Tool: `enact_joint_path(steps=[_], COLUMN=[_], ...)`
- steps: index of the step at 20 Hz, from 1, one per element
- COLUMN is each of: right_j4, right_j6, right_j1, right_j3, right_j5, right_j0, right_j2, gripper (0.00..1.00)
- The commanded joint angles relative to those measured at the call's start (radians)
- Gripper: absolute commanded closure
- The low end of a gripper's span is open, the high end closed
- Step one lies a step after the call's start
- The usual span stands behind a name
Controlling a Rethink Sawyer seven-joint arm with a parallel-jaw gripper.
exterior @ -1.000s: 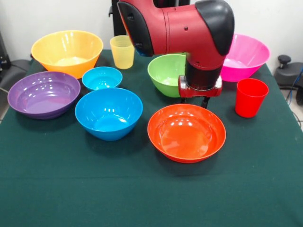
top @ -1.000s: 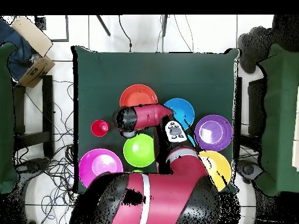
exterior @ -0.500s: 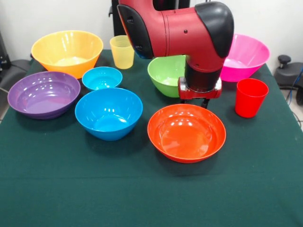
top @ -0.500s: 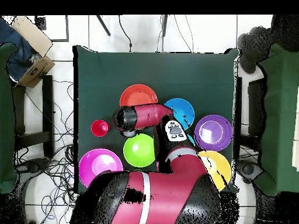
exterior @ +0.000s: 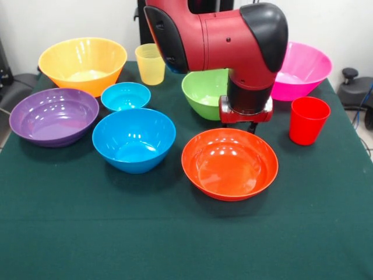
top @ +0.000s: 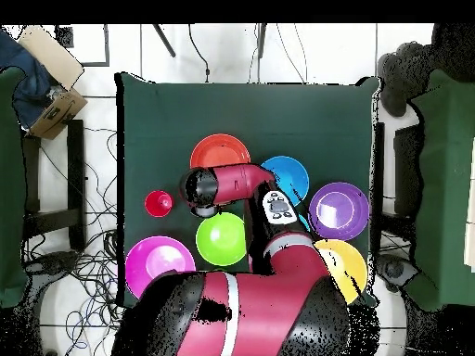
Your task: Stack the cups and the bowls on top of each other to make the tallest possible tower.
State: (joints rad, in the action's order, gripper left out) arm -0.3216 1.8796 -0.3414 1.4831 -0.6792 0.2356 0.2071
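Note:
My gripper (exterior: 239, 124) hangs under the red and black arm (top: 223, 184), between the green bowl (exterior: 203, 93) and the far rim of the red-orange bowl (exterior: 229, 163), which hides its tip. The big blue bowl (exterior: 134, 139), small blue bowl (exterior: 125, 96), purple bowl (exterior: 53, 115), yellow-orange bowl (exterior: 83, 63) and yellow cup (exterior: 151, 64) stand to the left. On the right are the pink bowl (exterior: 304, 70) and red cup (exterior: 308, 119). Each piece stands alone on the cloth; no tower shows.
The dark green tablecloth (exterior: 175, 239) runs to the near edge. In the overhead view the arm covers the small blue bowl and yellow cup. A cardboard box (top: 51, 65) and cables (top: 97, 260) lie on the floor beside the table.
The arm has sunk very slightly. Bowls and cups stand where they were.

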Motion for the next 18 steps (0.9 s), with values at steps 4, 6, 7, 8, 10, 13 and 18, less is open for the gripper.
enact_joint_path(steps=[4, 6, 7, 8, 10, 13, 18], right_j4=[-0.046, -0.025, -0.012, -0.004, -0.001, -0.002, -0.005], right_j6=[-0.057, -0.082, -0.09, -0.091, -0.084, -0.078, -0.06], right_j1=[0.025, 0.02, 0.018, 0.016, 0.015, 0.025, -0.016], right_j3=[-0.097, -0.093, -0.095, -0.098, -0.109, -0.14, -0.12], right_j5=[-0.042, -0.12, -0.17, -0.199, -0.229, -0.294, -0.255], right_j0=[0.001, 0.009, 0.011, 0.011, 0.005, -0.005, 0.007], right_j2=[0.03, 0.042, 0.046, 0.049, 0.047, 0.041, 0.059], gripper=[0.0, 0.0, 0.0, 0.0, 0.0, 0.0, 0.0])
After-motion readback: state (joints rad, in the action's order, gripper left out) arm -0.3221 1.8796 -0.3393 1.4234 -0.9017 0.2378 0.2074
